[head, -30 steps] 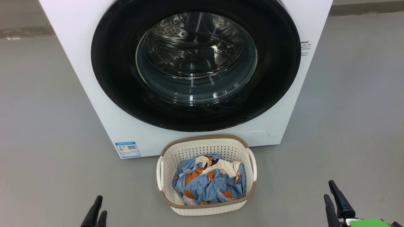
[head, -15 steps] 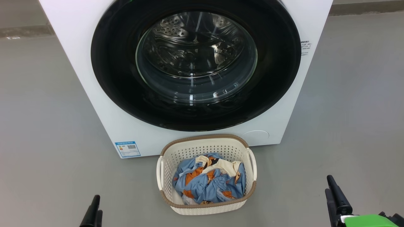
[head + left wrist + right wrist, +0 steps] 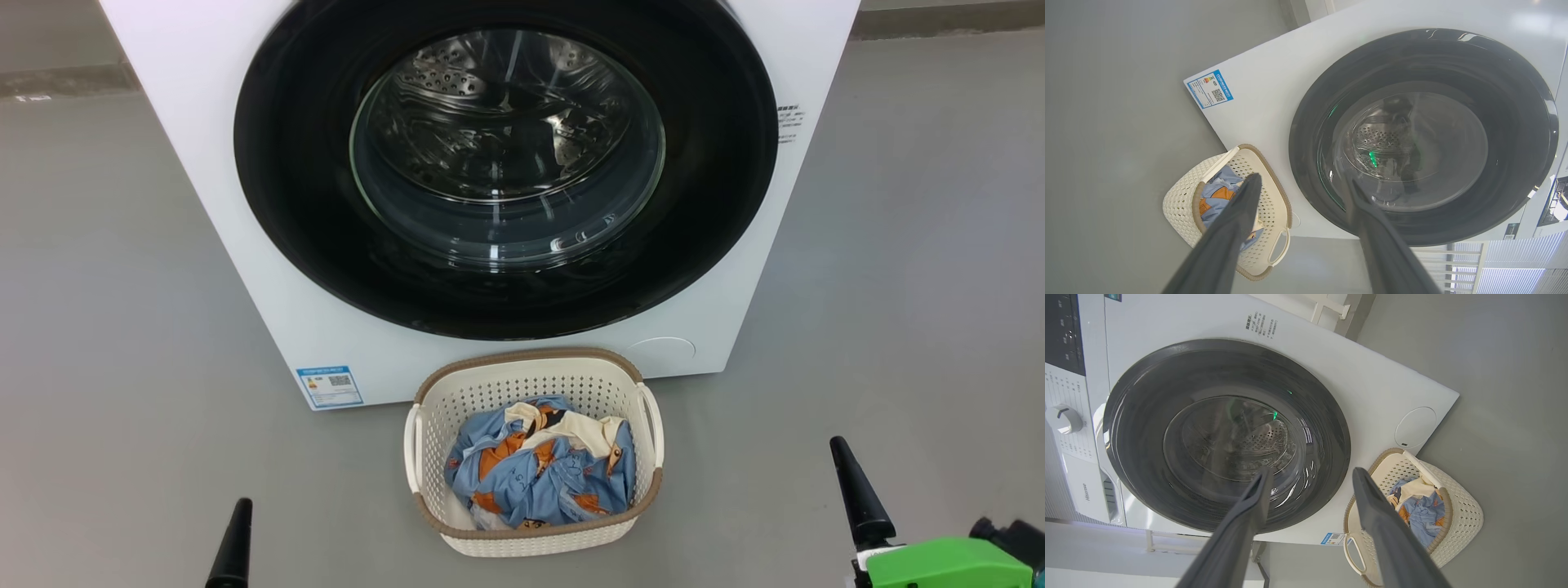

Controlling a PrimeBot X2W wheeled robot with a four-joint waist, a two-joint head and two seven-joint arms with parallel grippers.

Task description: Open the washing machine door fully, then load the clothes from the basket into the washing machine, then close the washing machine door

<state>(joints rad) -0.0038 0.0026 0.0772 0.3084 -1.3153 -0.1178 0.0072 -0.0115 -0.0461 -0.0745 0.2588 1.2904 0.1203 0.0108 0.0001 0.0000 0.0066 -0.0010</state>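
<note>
1. The washing machine door (image 3: 506, 171) is shut. Its black rim lies flat against the front of the washing machine (image 3: 204, 122), and the steel drum (image 3: 506, 98) is seen through the glass bowl. I judge that step 1, opening the door, has not begun.
2. The basket (image 3: 522, 388) stands on the floor (image 3: 122, 327) right in front of the washing machine, below the door. I cannot tell whether it touches the machine's base.
3. The clothes (image 3: 539, 474) lie bunched inside the basket in front of the washing machine. As far as the glass shows, the drum holds no fabric, so loading has not begun either.
4. The left pincer (image 3: 1302, 179) is released, its 2 fingers spread wide and grasping nothing. It hangs low, well back from the washing machine's front, on the side of the blue label (image 3: 330, 386).
5. The right pincer (image 3: 1313, 471) is also released and empty, its fingers wide apart. It hangs well back from the washing machine, on the side of the round flap (image 3: 661, 351) at the machine's lower corner.
6. In my judgement, all 3 steps remain: swing the door fully open, move the clothes into the drum, then close the door.
</note>
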